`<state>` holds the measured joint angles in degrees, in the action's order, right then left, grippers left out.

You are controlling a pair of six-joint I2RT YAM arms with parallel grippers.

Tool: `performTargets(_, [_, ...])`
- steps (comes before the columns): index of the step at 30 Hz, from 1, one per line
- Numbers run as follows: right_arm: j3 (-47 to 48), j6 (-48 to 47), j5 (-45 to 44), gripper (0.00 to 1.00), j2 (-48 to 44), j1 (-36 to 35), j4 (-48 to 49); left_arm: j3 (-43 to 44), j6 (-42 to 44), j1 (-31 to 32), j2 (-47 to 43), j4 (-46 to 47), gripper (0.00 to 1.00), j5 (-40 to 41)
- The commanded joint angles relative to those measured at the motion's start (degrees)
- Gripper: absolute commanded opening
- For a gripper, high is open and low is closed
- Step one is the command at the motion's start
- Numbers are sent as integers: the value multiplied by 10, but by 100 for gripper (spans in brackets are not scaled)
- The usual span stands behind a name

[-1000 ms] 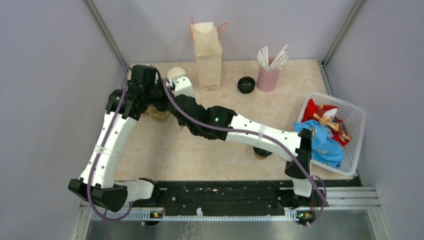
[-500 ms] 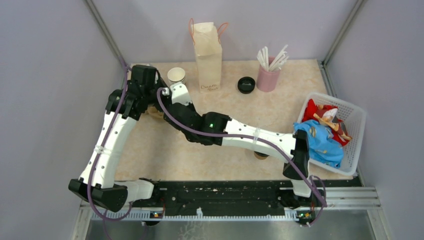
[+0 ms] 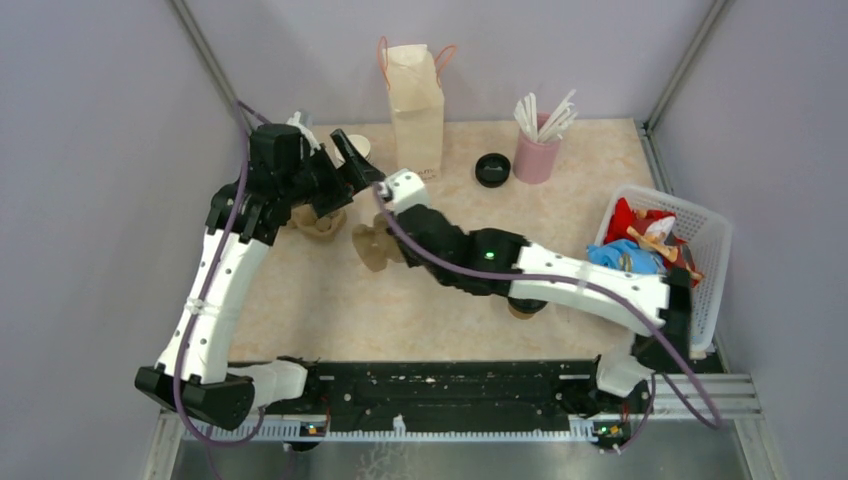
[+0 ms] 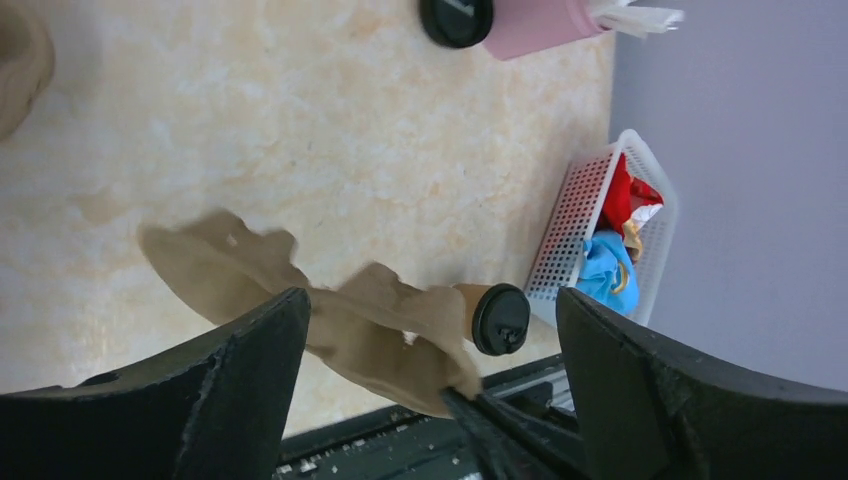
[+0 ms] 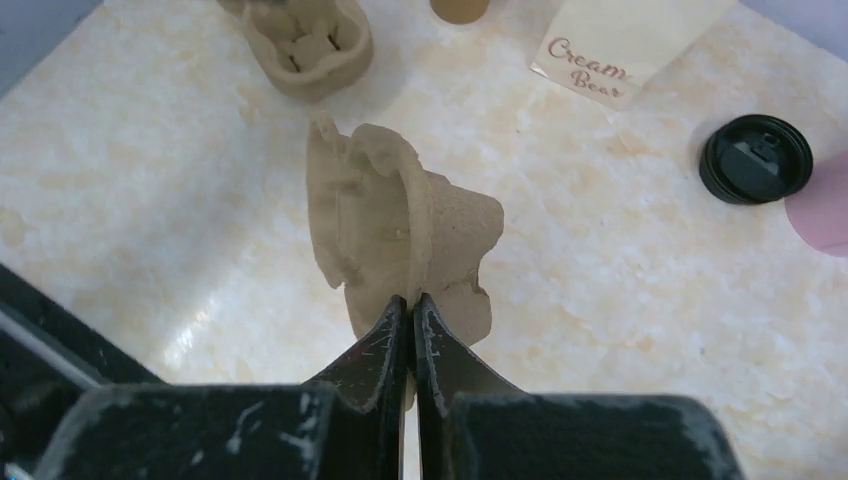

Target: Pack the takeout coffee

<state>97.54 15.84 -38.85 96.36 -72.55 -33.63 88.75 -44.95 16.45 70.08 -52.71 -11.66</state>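
Observation:
The takeout coffee [image 3: 520, 309], a brown cup with a black lid [image 4: 499, 319], stands near the front edge, partly hidden under my right forearm. My right gripper [image 5: 410, 300] is shut on the edge of a brown pulp cup carrier [image 5: 400, 225], held high above the table at left of centre [image 3: 372, 246]. My left gripper [image 3: 350, 168] hangs open at the back left, above and behind that carrier, and its wide-apart fingers [image 4: 250, 350] grip nothing. In the left wrist view the carrier [image 4: 380, 320] shows below the jaws, with the right gripper's tips pinching it.
A second carrier [image 3: 318, 222] lies on the table under the left arm. A stack of paper cups [image 3: 352, 147], a paper bag [image 3: 415, 110], a loose black lid [image 3: 492, 169] and a pink cup of stirrers [image 3: 537, 155] line the back. A white basket [image 3: 712, 290] of packets sits right.
My left gripper has opened and let go of the carrier. The right gripper has closed tight on it and drawn it right and nearer, away from the second carrier.

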Motion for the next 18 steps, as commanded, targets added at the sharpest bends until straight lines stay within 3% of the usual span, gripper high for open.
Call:
performTargets(1, [-133, -37, 196, 0, -199, 79, 96, 5, 100, -5, -7, 121, 98, -49])
performTargets(5, [-201, -24, 328, 0, -303, 199, 88, 22, 137, -6, 45, 150, 98, -56])
performTargets(7, [-204, -35, 346, 0, -328, 244, 55, 44, 147, -7, 85, 165, 99, -62])
performTargets(12, [-189, -86, 268, 0, -347, 273, -30, 134, 152, -7, 208, 206, 98, -27])
performTargets(18, [-194, -101, 228, 0, -349, 273, -52, 261, 163, -6, 332, 250, 90, 137])
